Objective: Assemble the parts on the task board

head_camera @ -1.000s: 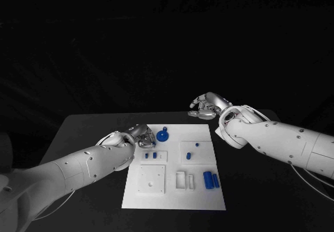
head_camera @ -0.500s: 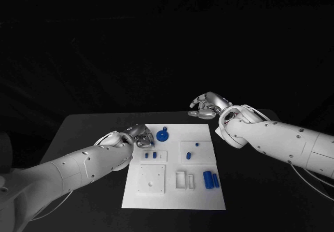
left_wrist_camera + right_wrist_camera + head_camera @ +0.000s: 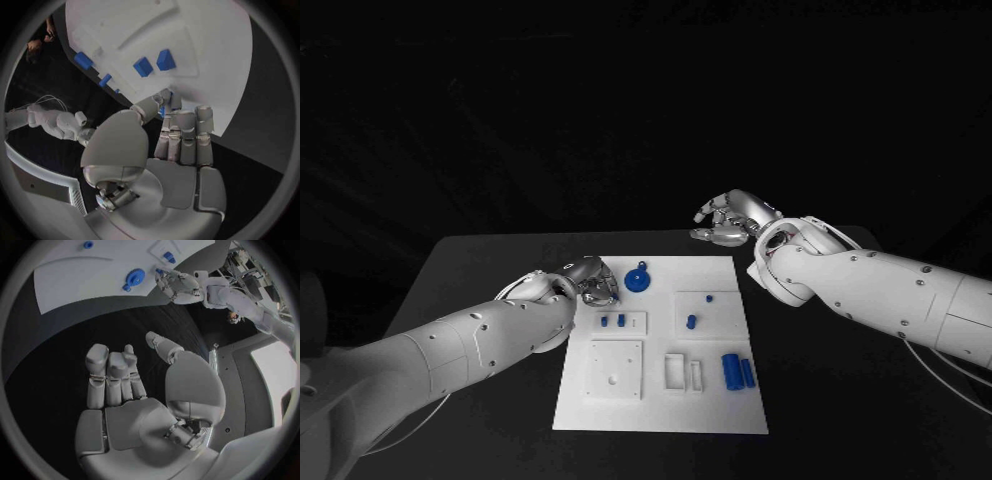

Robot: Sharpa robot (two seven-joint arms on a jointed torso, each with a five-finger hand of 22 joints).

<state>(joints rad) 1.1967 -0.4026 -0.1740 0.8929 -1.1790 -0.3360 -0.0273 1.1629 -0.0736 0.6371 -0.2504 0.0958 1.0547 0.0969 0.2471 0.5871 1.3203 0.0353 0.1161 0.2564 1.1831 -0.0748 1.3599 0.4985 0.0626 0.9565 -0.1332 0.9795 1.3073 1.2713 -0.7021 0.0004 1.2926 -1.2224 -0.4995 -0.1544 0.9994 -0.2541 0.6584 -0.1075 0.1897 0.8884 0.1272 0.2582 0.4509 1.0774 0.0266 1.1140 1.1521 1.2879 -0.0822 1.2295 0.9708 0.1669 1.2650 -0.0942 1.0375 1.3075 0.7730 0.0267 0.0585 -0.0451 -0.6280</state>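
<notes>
At the task board (image 3: pixel 661 345)'s far left corner, left hand (image 3: pixel 589 282) pinches something small and blue; beyond its far right corner, right hand (image 3: pixel 730 220) hangs with fingers curled on nothing.

The board (image 3: pixel 661 400) lies in the middle of the table (image 3: pixel 473 262), straight before me. My left hand (image 3: pixel 589 282) sits at its far left corner, just beside the round part with a handle (image 3: pixel 638 279). My right hand (image 3: pixel 728 220) hangs beyond the far right corner, off the board (well apart from any part). Nearer me, two small pegs (image 3: pixel 610 322) sit left of centre, one peg (image 3: pixel 691 322) right of them, and two long pieces (image 3: pixel 737 372) lie side by side near the right edge.
</notes>
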